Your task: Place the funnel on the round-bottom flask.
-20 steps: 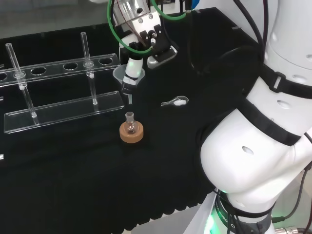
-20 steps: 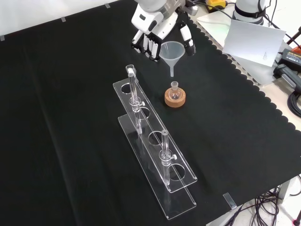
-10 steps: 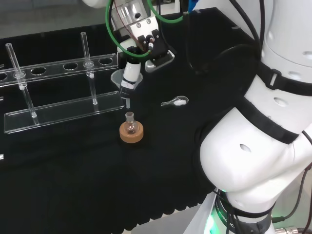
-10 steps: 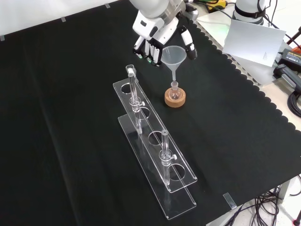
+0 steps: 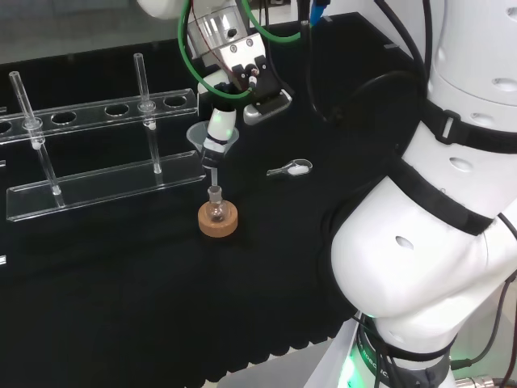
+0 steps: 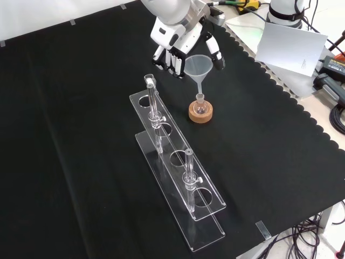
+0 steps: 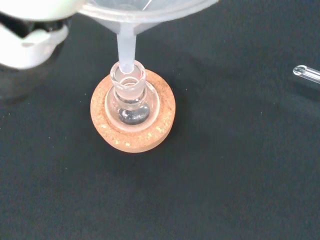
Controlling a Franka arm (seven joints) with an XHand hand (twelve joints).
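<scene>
Black and white robot hand [image 6: 175, 46]: fingers [image 6: 167, 56] curled around the rim of the funnel, thumb on the opposite side, pinching it.

Clear plastic cone-shaped funnel [image 6: 197, 66]: held upright, bowl between the fingers and thumb, stem hanging straight down below them. In the wrist view the stem tip [image 7: 125, 62] sits at the mouth of the flask neck; whether it touches the rim cannot be told.

Small clear glass round-bottom flask [image 6: 200, 106]: upright directly beneath the fingers, seated in a round cork ring stand [image 6: 201, 113] on the black cloth [image 6: 81, 135].

Clear acrylic test-tube rack [image 6: 178, 172]: beside the fingers, carrying upright glass tubes.

Small clear spoon [image 5: 291, 169]: lying on the cloth, apart from the fingers.
</scene>
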